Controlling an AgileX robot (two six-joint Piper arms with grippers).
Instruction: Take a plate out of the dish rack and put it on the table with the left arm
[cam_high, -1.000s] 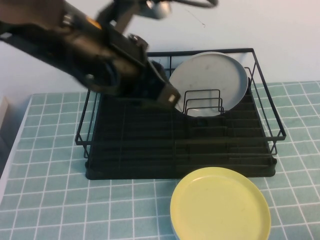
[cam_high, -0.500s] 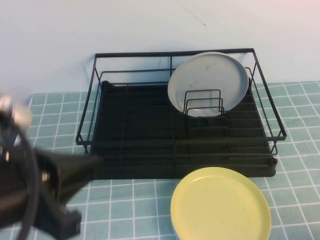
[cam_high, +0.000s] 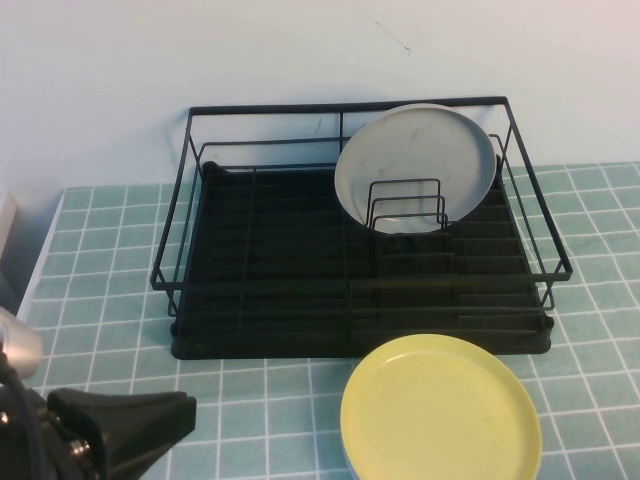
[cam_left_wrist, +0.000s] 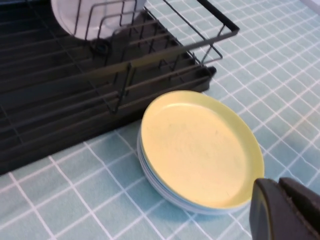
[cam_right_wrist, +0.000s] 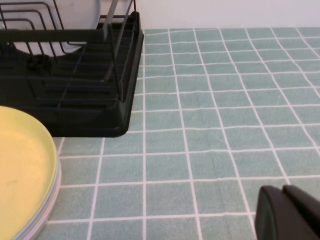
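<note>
The yellow plate (cam_high: 440, 410) lies flat on the tiled table (cam_high: 100, 250) in front of the dish rack (cam_high: 270, 290), on top of a light blue plate (cam_left_wrist: 152, 180). It also shows in the left wrist view (cam_left_wrist: 197, 147) and the right wrist view (cam_right_wrist: 22, 170). My left gripper (cam_high: 180, 412) is well above the table at the front left, apart from the plate, shut and empty; its tips show in the left wrist view (cam_left_wrist: 278, 186). My right gripper (cam_right_wrist: 283, 193) is shut and empty over bare tiles to the right of the rack; it is out of the high view.
A grey-white plate (cam_high: 415, 165) stands upright among the wire dividers at the rack's back right. The rest of the rack's black tray holds nothing. A pale wall runs behind the rack. The table's left edge (cam_high: 30, 290) is near my left arm.
My left arm swung from over the rack down to the front left and has drawn back further out of the view. The yellow plate has stayed on the table.
</note>
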